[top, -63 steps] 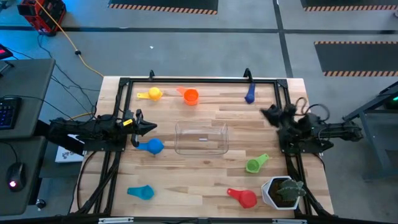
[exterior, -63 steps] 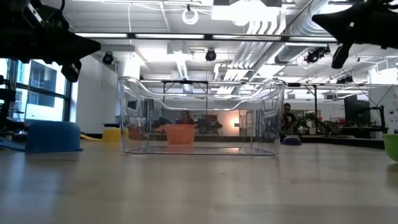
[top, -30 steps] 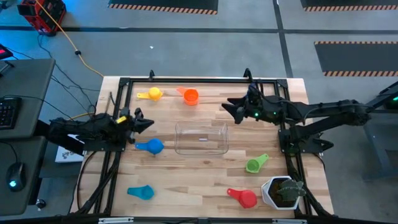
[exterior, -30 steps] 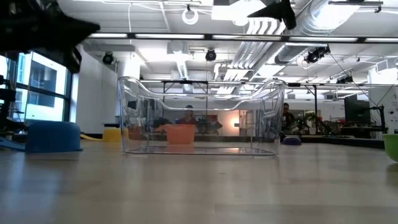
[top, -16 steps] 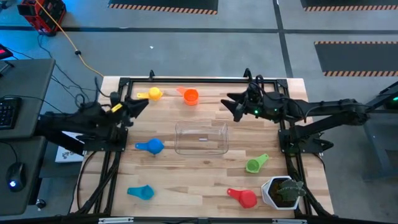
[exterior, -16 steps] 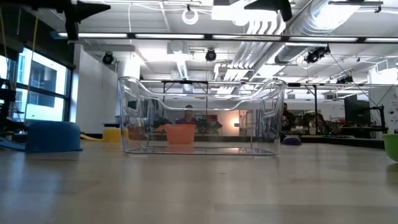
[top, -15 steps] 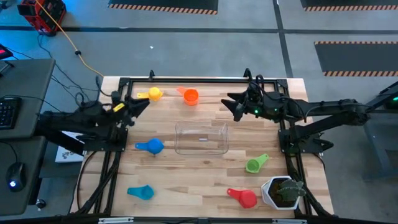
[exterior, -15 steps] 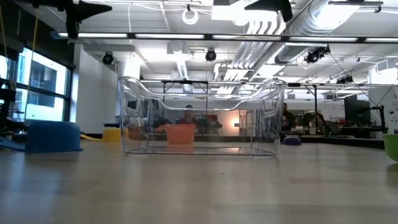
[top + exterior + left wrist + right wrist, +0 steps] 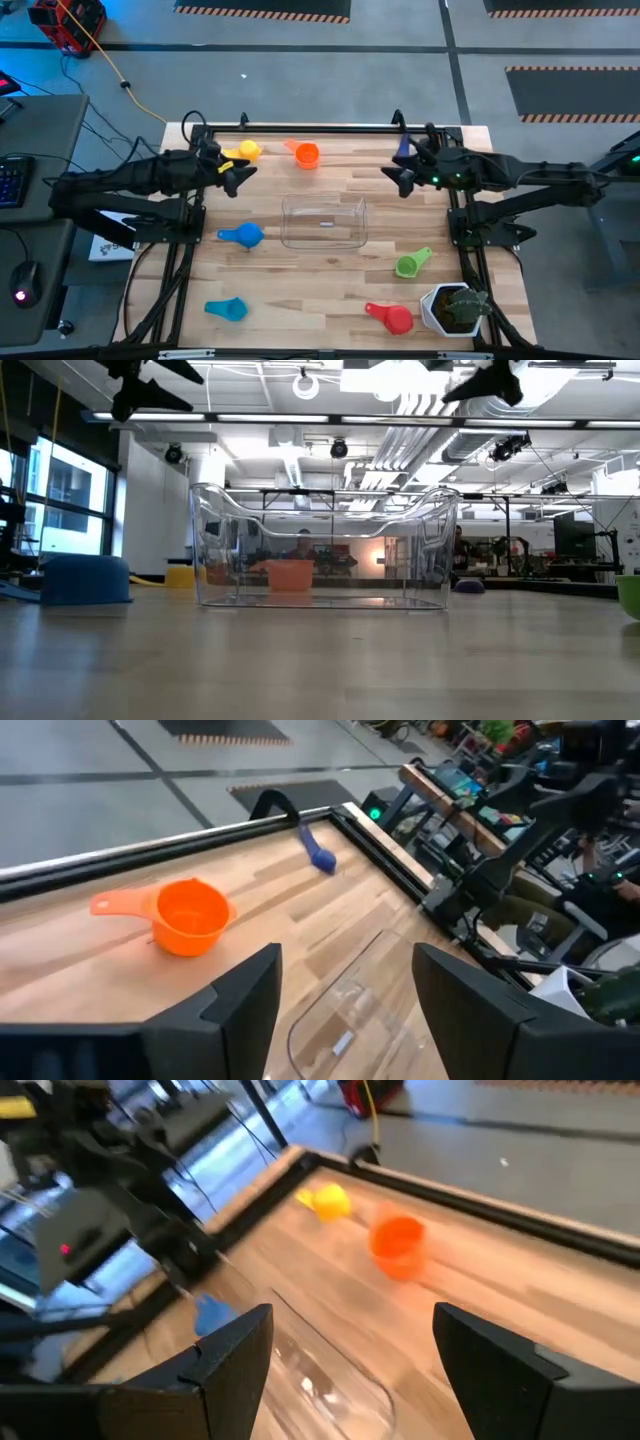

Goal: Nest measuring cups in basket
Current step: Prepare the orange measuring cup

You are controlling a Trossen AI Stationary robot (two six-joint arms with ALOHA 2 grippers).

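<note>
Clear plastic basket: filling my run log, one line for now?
clear plastic basket: empty | left hand: open, holding nothing | right hand: open, holding nothing

You see the clear basket (image 9: 325, 550) standing empty on the tabletop (image 9: 320, 660). An orange cup (image 9: 290, 574) shows through its walls, behind it. Left of the basket sit a blue cup (image 9: 85, 580) and a yellow one (image 9: 180, 575). Both tools hang high above the basket.

Left gripper (image 9: 243, 170) swung up toward the bench's far-left corner, fingers parted; right gripper (image 9: 397, 172) pulled back toward the right edge.
</note>
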